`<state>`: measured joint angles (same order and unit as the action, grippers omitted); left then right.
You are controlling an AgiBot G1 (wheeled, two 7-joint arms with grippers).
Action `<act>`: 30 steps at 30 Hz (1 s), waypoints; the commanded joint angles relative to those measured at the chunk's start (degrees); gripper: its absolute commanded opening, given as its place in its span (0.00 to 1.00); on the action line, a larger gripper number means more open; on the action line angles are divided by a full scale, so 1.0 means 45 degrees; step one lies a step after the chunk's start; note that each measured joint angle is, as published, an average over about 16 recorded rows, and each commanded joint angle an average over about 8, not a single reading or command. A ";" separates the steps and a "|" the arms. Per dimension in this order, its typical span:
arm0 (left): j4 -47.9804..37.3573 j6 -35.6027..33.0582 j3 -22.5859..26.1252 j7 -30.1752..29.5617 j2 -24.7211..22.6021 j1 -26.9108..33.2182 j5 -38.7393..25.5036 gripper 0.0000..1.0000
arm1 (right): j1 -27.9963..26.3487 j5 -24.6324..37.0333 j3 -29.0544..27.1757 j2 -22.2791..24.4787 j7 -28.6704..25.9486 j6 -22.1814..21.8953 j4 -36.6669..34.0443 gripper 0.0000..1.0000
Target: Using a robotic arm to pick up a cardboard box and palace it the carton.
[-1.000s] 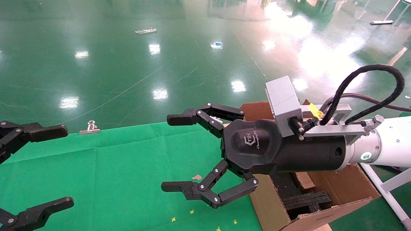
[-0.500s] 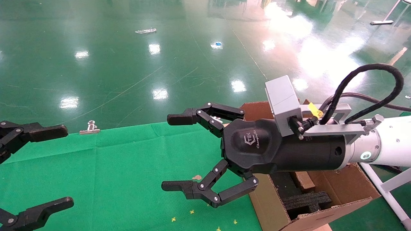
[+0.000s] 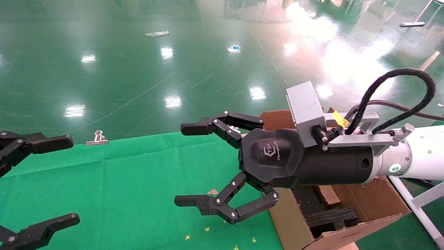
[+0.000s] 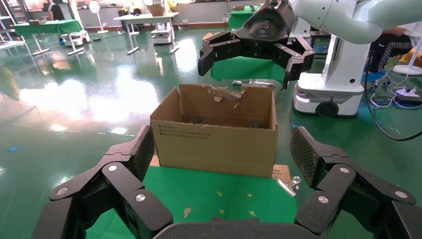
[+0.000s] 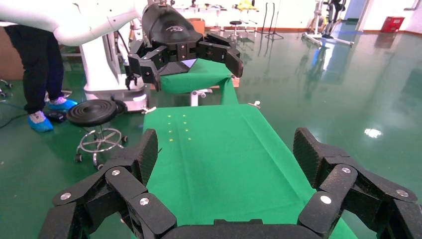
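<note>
Right tool (image 5: 224, 164) spread wide above green cloth (image 5: 219, 149), left tool (image 5: 191, 52) open opposite, stool (image 5: 97, 113) nearby

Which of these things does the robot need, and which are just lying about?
Needed: large brown corrugated carton; small brown cardboard box inside it; right gripper, jaws open.

Lying about: silver binder clip; yellow scraps; green table cloth; idle left gripper.
</note>
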<state>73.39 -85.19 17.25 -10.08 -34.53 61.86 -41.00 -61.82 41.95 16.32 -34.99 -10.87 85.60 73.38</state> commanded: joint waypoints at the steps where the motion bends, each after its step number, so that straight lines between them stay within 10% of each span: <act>1: 0.0000 0.0000 0.0000 0.0000 0.0000 0.0000 0.0000 1.00 | -0.0002 0.0001 0.0002 0.0000 0.0000 -0.0001 -0.0002 1.00; 30: 0.0000 0.0000 0.0000 0.0000 0.0000 0.0000 0.0000 1.00 | -0.0010 0.0002 0.0010 0.0000 0.0000 -0.0001 -0.0005 1.00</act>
<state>73.39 -85.19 17.25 -10.08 -34.53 61.86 -41.00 -61.87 41.96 16.37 -34.99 -10.86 85.59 73.35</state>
